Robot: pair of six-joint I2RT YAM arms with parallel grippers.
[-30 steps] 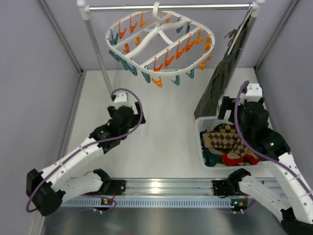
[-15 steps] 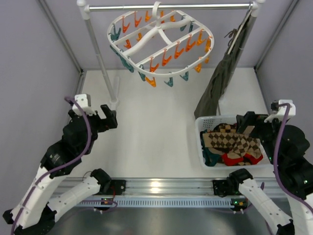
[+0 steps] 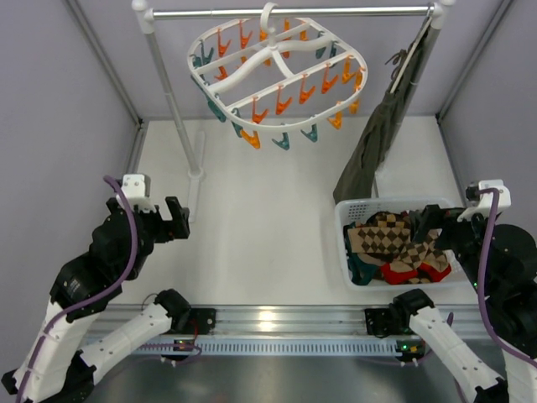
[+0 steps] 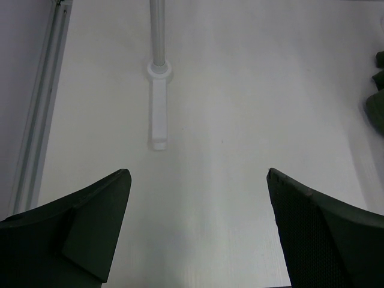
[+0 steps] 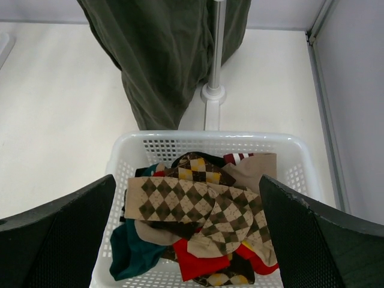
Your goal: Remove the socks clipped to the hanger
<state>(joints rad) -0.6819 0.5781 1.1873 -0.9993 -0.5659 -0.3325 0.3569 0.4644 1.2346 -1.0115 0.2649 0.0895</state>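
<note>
The hanger (image 3: 277,77), a white oval frame with orange and teal clips, hangs from the rail at the top centre; no socks show on its clips. The socks (image 3: 394,242), tan and brown argyle ones on top, lie heaped in the white basket (image 3: 343,220) at the right. My right gripper (image 3: 426,228) hovers open above them. In the right wrist view, the socks (image 5: 198,207) lie between and below my right gripper's (image 5: 187,192) wide-set fingers. My left gripper (image 3: 172,220) is open over bare table at the left, empty in its own view (image 4: 198,228).
A metal rail (image 3: 285,13) on white posts spans the back. Its left post foot (image 4: 159,72) stands ahead of my left gripper. A long olive garment (image 3: 382,134) hangs by the right post, just behind the basket rim (image 5: 204,139). Red and teal clothes (image 5: 135,252) lie under the socks.
The left arm has moved up and out to the left from mid-table, the right has drawn back toward the near edge from behind the basket. The hanger has swung slightly. Both grippers stayed open.
</note>
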